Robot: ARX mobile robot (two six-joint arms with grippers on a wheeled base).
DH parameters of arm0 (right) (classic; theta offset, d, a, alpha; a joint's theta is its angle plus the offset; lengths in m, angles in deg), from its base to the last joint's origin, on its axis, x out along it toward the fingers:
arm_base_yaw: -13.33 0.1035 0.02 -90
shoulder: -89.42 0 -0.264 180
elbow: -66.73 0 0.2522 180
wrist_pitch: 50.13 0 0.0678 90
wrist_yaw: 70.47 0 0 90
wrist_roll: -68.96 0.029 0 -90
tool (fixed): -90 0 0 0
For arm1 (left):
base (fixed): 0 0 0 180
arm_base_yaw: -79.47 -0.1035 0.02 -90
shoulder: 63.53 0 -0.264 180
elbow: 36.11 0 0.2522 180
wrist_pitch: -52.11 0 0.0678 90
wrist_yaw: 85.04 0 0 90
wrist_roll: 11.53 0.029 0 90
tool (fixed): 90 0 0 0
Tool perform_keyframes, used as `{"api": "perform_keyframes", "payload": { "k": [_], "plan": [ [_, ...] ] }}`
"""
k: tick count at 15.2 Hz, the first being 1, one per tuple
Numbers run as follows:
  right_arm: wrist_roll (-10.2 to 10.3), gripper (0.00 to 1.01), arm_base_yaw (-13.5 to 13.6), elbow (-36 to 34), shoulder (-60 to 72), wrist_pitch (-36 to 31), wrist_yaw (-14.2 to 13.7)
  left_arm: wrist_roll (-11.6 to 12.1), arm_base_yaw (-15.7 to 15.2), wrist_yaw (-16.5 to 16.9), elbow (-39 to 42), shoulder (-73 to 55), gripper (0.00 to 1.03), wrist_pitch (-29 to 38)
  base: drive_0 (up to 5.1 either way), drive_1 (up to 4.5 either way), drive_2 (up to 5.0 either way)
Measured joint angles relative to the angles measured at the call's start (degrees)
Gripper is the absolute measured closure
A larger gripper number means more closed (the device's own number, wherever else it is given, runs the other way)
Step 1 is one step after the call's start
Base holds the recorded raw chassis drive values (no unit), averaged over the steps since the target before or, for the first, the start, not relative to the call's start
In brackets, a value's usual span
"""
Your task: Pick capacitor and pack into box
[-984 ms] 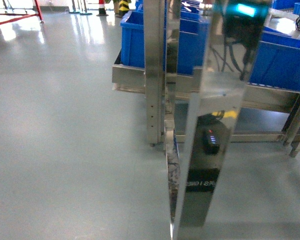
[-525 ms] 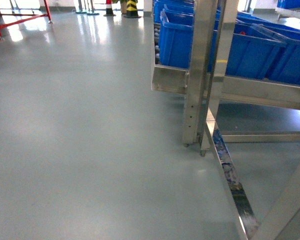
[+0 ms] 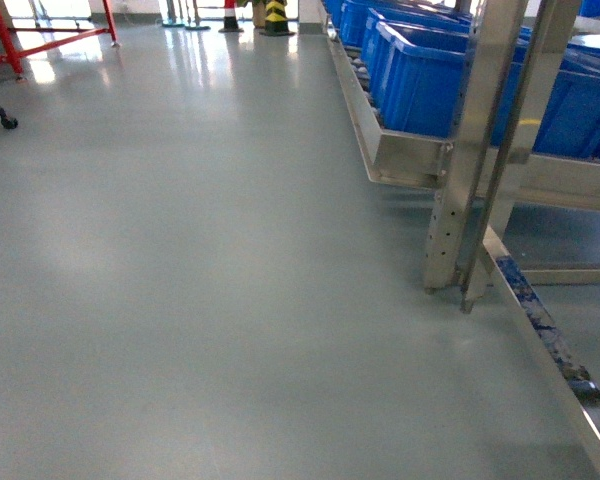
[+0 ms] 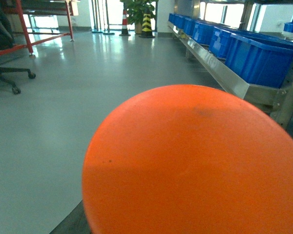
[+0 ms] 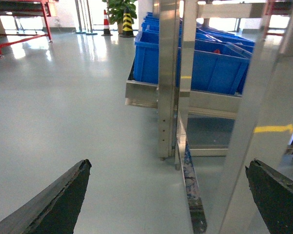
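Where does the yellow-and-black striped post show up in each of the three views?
Head: the striped post stands at the top edge, left of centre, beside the blue bins.
Left wrist: top centre, in front of a plant.
Right wrist: top, left of centre.
Shared landmark: the red-and-white cone just left of it.

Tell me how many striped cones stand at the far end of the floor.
2. A red and white cone stands on the left; a yellow and black cone stands right of it, near the blue bins. Others may be hidden past the picture's top edge.
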State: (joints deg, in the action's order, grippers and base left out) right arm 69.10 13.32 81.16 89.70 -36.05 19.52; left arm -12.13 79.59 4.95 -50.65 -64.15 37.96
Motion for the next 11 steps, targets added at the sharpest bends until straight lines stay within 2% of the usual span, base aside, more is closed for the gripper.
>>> {"api": "perform_keyframes", "payload": {
  "k": [11],
  "plan": [
    [0.0, 0.03, 0.0, 0.0, 0.0, -0.26, 0.0, 0.02, 0.0, -0.02, 0.0, 0.0, 0.59, 0.11, -5.0, 2.48, 2.5]
  ]
}}
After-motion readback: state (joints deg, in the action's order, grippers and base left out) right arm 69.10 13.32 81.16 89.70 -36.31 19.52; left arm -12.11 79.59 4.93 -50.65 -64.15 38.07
